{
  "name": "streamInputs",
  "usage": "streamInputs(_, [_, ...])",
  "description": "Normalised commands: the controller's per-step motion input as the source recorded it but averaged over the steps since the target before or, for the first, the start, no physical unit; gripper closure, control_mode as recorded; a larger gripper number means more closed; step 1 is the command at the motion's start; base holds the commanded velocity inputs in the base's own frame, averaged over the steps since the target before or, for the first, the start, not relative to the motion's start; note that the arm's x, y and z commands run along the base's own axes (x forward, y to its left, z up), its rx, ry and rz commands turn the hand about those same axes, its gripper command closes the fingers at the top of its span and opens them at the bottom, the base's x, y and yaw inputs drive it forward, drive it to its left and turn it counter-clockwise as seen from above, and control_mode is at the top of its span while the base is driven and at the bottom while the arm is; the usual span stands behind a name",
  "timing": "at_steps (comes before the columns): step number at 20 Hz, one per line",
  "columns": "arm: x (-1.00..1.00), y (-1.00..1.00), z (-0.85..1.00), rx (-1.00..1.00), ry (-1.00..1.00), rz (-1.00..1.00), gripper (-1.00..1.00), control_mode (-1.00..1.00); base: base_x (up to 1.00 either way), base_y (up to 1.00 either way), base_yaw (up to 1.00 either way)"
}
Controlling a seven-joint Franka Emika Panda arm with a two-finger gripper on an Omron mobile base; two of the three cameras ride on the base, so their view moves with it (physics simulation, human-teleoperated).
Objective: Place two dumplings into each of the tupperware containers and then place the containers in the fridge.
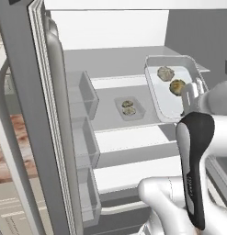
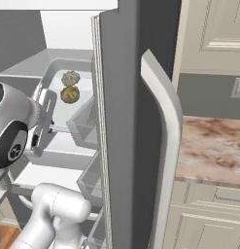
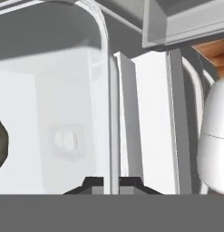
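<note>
**Left base view: gripper clamping a loaded container at the open fridge**

Left base view is showing the fridge (image 1: 115, 59) standing open, its door bins (image 1: 85, 142) running down the left side. A tupperware container (image 1: 156, 92) is hanging tilted in front of the shelves at the right, carrying two dumplings (image 1: 166, 73), one just beside the other. The gripper (image 1: 192, 98) is pinching the container's near rim, its jaws closed tight on that edge. A second container (image 1: 139, 109) is sitting flat on a middle shelf (image 1: 105, 117), further in, with two more dumplings (image 1: 128, 107) lying inside it, touching each other.

From the right base view, the held container (image 2: 56, 65) is appearing past the edge of the fridge door (image 2: 126, 121), both dumplings resting in its far half. A brown marbled counter (image 2: 211, 148) is lying to the right of the door.

The hand view is looking along the container's rim (image 3: 111, 113), with the finger tips (image 3: 93, 183) set on either side of it.
</note>
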Motion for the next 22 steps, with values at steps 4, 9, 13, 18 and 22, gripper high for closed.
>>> streamInputs(4, [0.80,0.00,0.52,0.00,0.02,0.00,1.00,-1.00,0.00,0.00,0.00])
streamInputs(9, [0.61,0.00,0.45,0.00,0.03,0.01,1.00,-1.00,0.00,0.00,0.00])
streamInputs(13, [0.64,-0.04,0.22,0.00,0.05,0.05,1.00,-1.00,0.00,0.00,0.00])
streamInputs(18, [0.87,-0.01,0.06,0.00,0.07,0.07,1.00,-1.00,0.00,0.00,0.00])
streamInputs(22, [0.65,-0.01,0.01,0.00,0.02,0.08,1.00,-1.00,0.00,0.00,0.00])
